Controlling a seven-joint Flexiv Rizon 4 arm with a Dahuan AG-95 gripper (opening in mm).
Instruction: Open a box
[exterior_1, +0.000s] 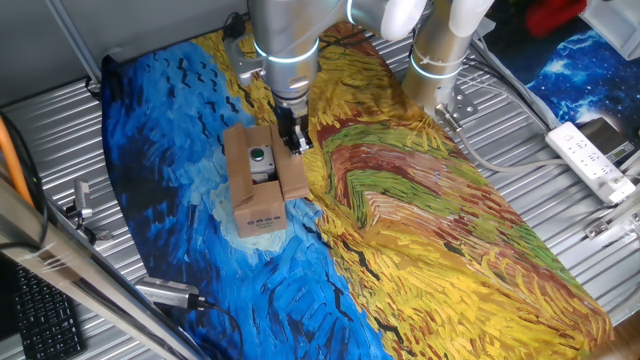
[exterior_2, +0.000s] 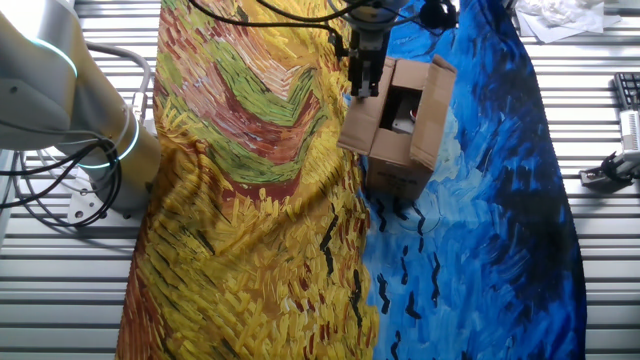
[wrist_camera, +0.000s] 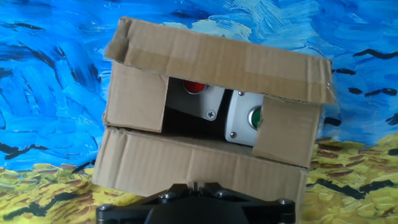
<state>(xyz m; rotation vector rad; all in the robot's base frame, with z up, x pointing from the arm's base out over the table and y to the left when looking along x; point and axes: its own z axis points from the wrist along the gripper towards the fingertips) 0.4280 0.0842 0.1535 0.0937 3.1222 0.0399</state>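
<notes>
**A:** Hand view: the box (wrist_camera: 208, 118) is filling the frame, top flaps standing open, long flaps spreading away and toward the camera. Two white switch units sitting inside, one with a red button (wrist_camera: 193, 86), one with a green button (wrist_camera: 255, 116).

**B:** Where is it sitting on the table?

**A:** On the painted cloth (exterior_1: 420, 230), right at the blue/yellow boundary, blue side mostly. End face with black print is pointing to the cloth's near edge in one fixed view.

**B:** Gripper?

**A:** The gripper (exterior_1: 297, 140) is hanging vertical at the box's yellow-side long flap, fingers at that flap's edge. Other fixed view is showing the same: gripper (exterior_2: 365, 80) touching or just beside the flap's upper corner. Jaws: together; hand view is showing only the black housing at the bottom.

**B:** Room around it?

**A:** Yellow side is lying open, nothing on the cloth. Blue side likewise. Power strip (exterior_1: 592, 160) lying well apart on the slatted metal table (exterior_1: 60, 130) beyond the cloth. Arm base (exterior_2: 70, 110) standing off the cloth's yellow edge, cables beside it.
</notes>
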